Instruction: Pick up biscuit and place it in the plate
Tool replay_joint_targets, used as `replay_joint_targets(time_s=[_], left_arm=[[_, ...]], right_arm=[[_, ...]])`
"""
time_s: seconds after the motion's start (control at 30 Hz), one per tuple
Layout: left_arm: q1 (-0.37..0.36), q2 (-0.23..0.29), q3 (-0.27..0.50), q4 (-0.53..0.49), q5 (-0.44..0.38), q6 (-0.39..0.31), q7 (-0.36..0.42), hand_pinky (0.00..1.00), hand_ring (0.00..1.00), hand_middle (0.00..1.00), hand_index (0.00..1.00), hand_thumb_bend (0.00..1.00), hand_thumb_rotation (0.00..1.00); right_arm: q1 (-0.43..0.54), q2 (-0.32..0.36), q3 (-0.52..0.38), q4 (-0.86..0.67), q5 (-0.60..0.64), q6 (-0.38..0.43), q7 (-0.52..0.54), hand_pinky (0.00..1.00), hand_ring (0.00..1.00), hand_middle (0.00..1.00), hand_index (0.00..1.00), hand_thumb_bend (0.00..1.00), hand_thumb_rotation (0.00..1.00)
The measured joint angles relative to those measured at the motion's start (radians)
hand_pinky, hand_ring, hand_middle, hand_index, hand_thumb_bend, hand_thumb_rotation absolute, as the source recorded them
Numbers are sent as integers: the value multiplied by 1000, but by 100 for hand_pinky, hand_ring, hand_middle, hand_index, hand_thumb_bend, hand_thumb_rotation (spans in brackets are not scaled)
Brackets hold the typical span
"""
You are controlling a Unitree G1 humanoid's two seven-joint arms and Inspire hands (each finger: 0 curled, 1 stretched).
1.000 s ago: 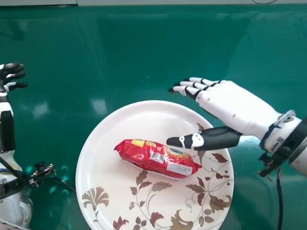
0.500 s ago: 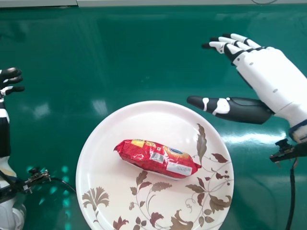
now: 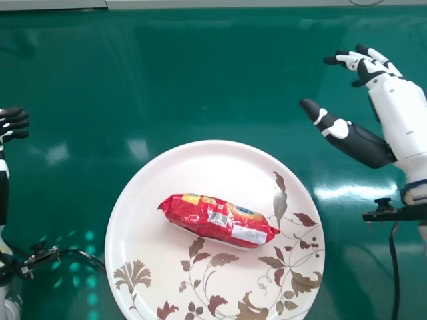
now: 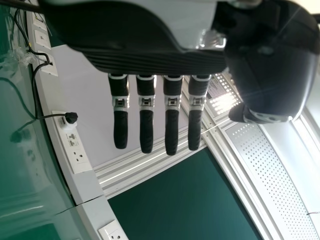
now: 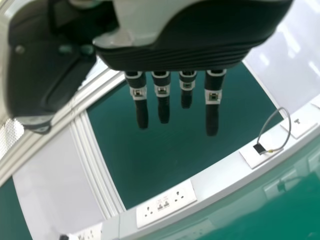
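In the head view the red biscuit packet (image 3: 219, 221) lies tilted across the white, leaf-patterned plate (image 3: 153, 180), touching neither hand. My right hand (image 3: 398, 113) is at the right, above the table beyond the plate's right rim, open with its thumb spread and holding nothing. At the left edge is my left hand (image 3: 12, 124), open and well apart from the plate. The left wrist view has the left hand (image 4: 146, 110) with straight fingers. In the right wrist view the right hand (image 5: 212, 100) has its fingers extended, with nothing between them and the thumb.
The plate stands on a glossy green table (image 3: 200, 73). Black cables hang from both wrists, and the left one runs to the plate's left rim. Sockets (image 5: 166, 203) line a pale strip along the table's far side in the right wrist view.
My right hand has moved from over the plate beside the packet to the right and away from it. My left hand has shifted slightly toward the left edge. The packet stays where it was.
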Motion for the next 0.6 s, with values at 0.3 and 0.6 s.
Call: replay_joint_targets(time_s=[0.3, 0.6], left_arm=[[-26, 12, 2, 14, 16, 18, 0, 52, 63, 65, 65, 35, 55], [-28, -4, -7, 2, 45, 11, 12, 50, 62, 65, 64, 39, 59]], right_arm=[[-6, 80, 57, 88, 10, -37, -103, 72, 85, 89, 85, 71, 47], [-28, 110, 88, 216, 63, -138, -183, 69, 82, 88, 83, 58, 27]])
